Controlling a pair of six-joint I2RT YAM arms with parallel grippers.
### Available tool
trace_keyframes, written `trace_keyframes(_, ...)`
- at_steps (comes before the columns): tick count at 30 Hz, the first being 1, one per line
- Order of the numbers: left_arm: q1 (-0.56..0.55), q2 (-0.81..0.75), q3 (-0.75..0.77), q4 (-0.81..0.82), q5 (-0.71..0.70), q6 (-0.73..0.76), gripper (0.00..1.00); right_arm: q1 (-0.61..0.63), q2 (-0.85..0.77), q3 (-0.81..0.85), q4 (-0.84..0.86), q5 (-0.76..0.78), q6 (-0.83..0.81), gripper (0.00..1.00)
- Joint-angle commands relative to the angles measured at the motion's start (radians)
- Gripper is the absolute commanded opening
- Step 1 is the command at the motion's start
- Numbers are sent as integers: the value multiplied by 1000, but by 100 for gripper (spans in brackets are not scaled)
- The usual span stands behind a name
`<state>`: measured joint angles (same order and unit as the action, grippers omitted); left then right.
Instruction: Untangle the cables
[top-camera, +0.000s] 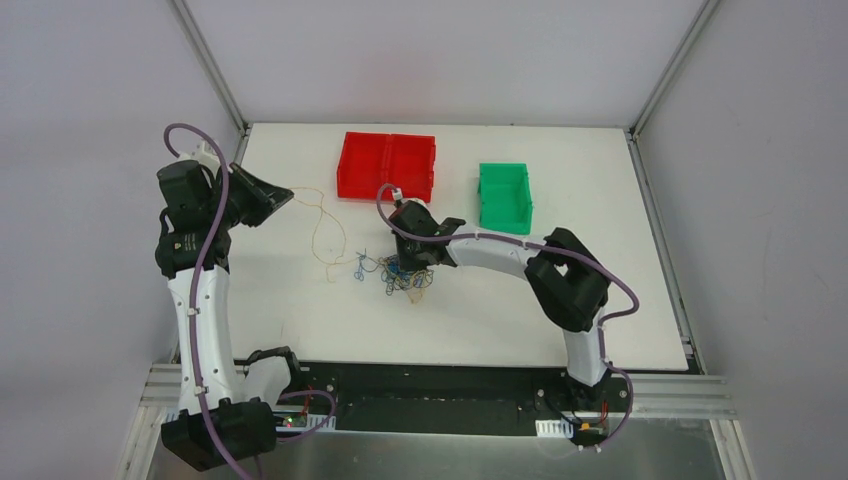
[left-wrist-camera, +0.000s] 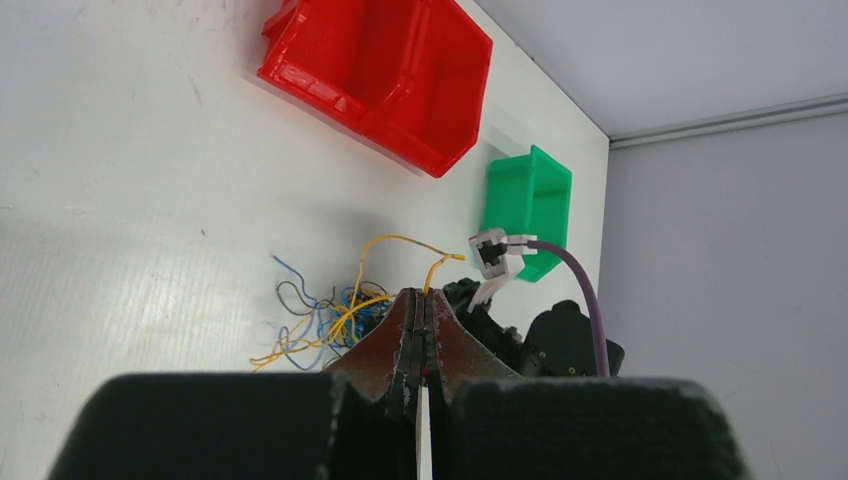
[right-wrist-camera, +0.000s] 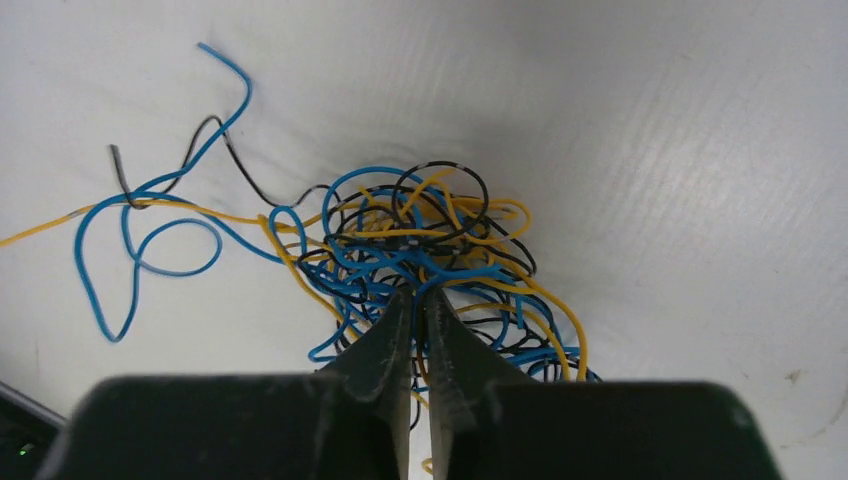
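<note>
The cables lie as a loose tangle of blue, yellow and black wires in the middle of the white table. My right gripper is down on the tangle. In the right wrist view its jaws are shut on a few strands of the cables, with blue and yellow wire pinched between the tips. My left gripper is raised at the far left and shut on one yellow cable that trails back to the tangle. That yellow cable comes out of the left gripper at its tips.
A red double bin and a green bin stand at the back of the table, beyond the tangle. Both also show in the left wrist view, the red bin and the green bin. Grey walls close off the table's sides.
</note>
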<state>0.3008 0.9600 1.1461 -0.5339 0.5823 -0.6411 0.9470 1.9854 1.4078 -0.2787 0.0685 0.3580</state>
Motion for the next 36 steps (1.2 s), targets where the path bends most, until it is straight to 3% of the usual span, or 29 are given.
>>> trace_keyframes(1,0,1,34,23,-50,41,0,-10,-92,-93,-63,142,56,2)
trace_keyframes(8,6,48,83,-52,-178,95,0,-170,-439,-405,-144,256,168,0)
trace_keyframes(13,47,108,125,-104,-234,93,0,-413,-786,-678,-160,254,238,0)
trace_keyframes(17,95,124,112,-107,-238,50,0,-616,-995,-775,-245,297,324,0)
trace_keyframes(21,117,110,87,-107,-257,22,0,-762,-1043,-770,-406,410,426,0)
trace_keyframes(24,132,86,48,-101,-259,-10,0,-870,-1044,-757,-439,372,408,0)
trace_keyframes(28,132,78,11,-78,-168,-19,0,-875,-1077,-753,-417,334,377,0)
trace_keyframes(32,113,60,-55,-44,-72,-23,0,-874,-1131,-768,-346,184,293,0)
trace_keyframes(36,83,29,-114,-35,-72,-7,0,-873,-1163,-771,-335,144,249,0)
